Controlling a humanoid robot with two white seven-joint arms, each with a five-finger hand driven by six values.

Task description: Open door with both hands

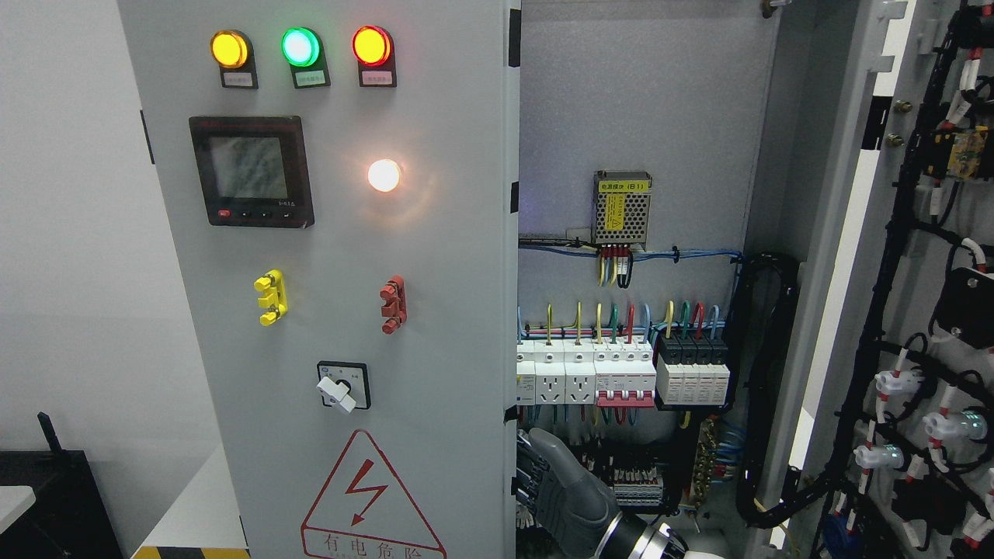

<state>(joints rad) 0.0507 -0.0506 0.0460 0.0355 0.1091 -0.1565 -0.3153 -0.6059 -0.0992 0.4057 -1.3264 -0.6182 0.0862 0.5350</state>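
The grey left door (342,310) of the electrical cabinet carries three lamps, a meter, a white lamp, a rotary switch and a warning triangle. It stands nearly closed. The right door (916,310) is swung wide open and shows its wired inner face. My right hand (530,475) comes up from the bottom edge, right of the middle. Its grey palm faces the left door's free edge (514,349), and its dark fingers (531,464) curl around that edge low down. The fingertips are hidden behind the door. My left arm does not show.
Inside the cabinet (644,116) sit a small power supply (622,207), a row of breakers and sockets (621,373) and bundled cables (765,388), close behind my hand. A white wall is on the left, with a dark table (46,497) at the lower left.
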